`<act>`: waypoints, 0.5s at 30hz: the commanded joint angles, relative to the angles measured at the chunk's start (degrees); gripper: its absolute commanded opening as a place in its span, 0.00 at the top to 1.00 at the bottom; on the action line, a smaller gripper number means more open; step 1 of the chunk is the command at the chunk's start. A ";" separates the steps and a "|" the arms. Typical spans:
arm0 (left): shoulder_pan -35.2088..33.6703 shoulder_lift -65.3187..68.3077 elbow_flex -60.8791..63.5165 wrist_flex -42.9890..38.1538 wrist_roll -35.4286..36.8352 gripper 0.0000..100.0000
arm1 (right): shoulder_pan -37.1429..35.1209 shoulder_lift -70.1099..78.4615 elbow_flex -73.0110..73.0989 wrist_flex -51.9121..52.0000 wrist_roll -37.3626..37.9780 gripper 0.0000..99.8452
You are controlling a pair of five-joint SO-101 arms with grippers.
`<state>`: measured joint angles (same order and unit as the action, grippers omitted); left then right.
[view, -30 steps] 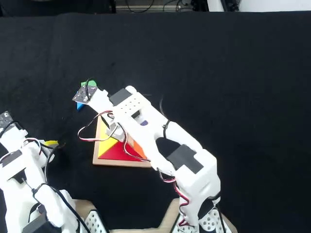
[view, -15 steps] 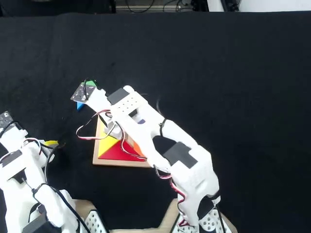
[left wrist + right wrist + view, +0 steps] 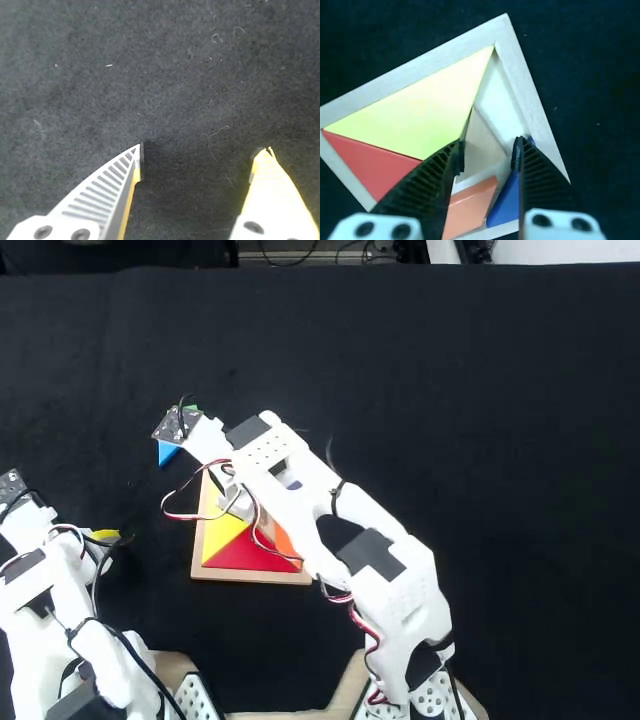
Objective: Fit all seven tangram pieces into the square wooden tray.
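Right wrist view has the right gripper, jaws apart, over the bare corner of the wooden tray. The tray holds a yellow triangle, red triangle and orange piece, with a blue piece against one finger. High view adds a green piece beyond the tray, while the left wrist view shows the left gripper spread over black cloth.

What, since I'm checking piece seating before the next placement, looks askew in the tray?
The blue piece beside the orange piece looks off: its tip seems to overlap the rim of the tray rather than lie flat inside. The open right gripper hides much of it, so I can't be sure.
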<state>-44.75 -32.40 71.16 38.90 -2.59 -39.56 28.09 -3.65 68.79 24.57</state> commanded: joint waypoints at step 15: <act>0.13 -1.23 -0.57 -0.79 0.09 0.66 | 0.18 -0.13 2.86 -0.09 0.35 0.88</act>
<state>-44.75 -32.40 71.16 38.90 -2.59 -39.56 28.09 -1.89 68.44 24.75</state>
